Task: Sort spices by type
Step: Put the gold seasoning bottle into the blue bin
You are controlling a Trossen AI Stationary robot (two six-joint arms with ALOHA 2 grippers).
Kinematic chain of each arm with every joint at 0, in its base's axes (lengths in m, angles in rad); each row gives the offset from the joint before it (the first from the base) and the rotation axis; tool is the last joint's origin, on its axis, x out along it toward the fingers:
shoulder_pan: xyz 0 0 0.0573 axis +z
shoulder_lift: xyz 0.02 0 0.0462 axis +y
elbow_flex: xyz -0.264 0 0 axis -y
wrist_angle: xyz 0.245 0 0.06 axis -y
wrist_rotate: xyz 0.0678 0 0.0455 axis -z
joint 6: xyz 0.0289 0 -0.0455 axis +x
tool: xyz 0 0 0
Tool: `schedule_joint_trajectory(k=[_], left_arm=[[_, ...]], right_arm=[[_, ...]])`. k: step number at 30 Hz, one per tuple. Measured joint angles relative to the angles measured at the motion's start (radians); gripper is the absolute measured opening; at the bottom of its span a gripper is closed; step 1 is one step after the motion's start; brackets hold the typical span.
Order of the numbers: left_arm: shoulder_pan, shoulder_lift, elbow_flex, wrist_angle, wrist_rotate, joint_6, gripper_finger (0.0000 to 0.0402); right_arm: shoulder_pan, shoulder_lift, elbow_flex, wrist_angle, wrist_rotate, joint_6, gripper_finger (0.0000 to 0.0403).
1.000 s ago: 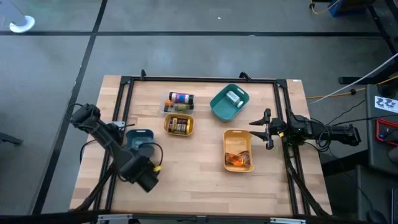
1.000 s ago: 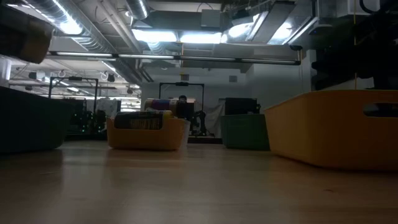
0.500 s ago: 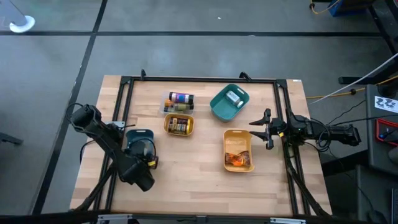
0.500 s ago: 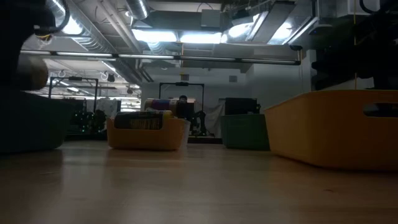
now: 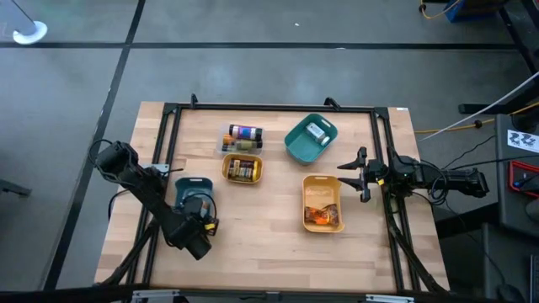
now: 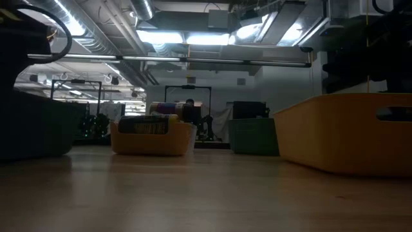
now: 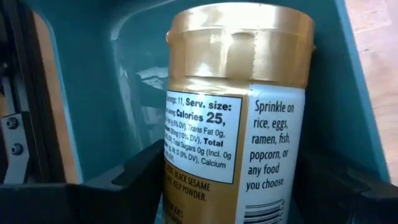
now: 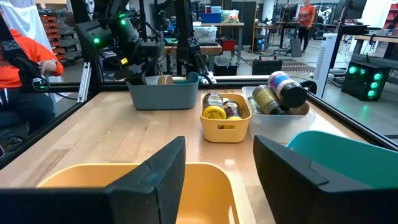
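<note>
My left gripper (image 5: 200, 212) is down in the blue tray (image 5: 190, 183) at the table's left, shut on a spice jar (image 7: 239, 106) with a gold cap and a white and gold label. The right wrist view shows that jar (image 8: 165, 79) at the blue tray's rim (image 8: 163, 96). My right gripper (image 5: 352, 175) hangs open and empty beside the large yellow tray (image 5: 322, 225). Other jars lie in the clear tray (image 5: 242, 135), the small yellow tray (image 5: 242, 169) and the teal tray (image 5: 310, 139). My left gripper pinches the jar's labelled body (image 7: 186, 162) between its two fingers (image 7: 137, 177), below the gold cap (image 7: 242, 40). The fingers come from above, slanting down from the table's near side. The cap end points away from the gripper, inside the tray; whether the jar rests on the tray's floor I cannot tell.
The large yellow tray holds orange-brown packets (image 5: 320, 215). A dark frame (image 5: 278, 108) runs around the table. People show in the room beyond the table in the right wrist view (image 8: 25, 68). Bare wood lies along the table's near edge (image 5: 261, 252).
My left gripper has gone down with the jar: in the low view the jar hung high at the left, then lower, and now it is hidden behind the blue tray's wall. My right arm has kept still.
</note>
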Motion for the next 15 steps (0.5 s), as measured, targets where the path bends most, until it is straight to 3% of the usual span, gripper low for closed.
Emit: schedule_joint_trajectory(k=[15], left_arm=[[0.000,0.000,0.000,0.009,0.000,-0.002,0.0277]], right_arm=[[0.000,0.000,0.000,0.000,0.000,0.000,0.0189]])
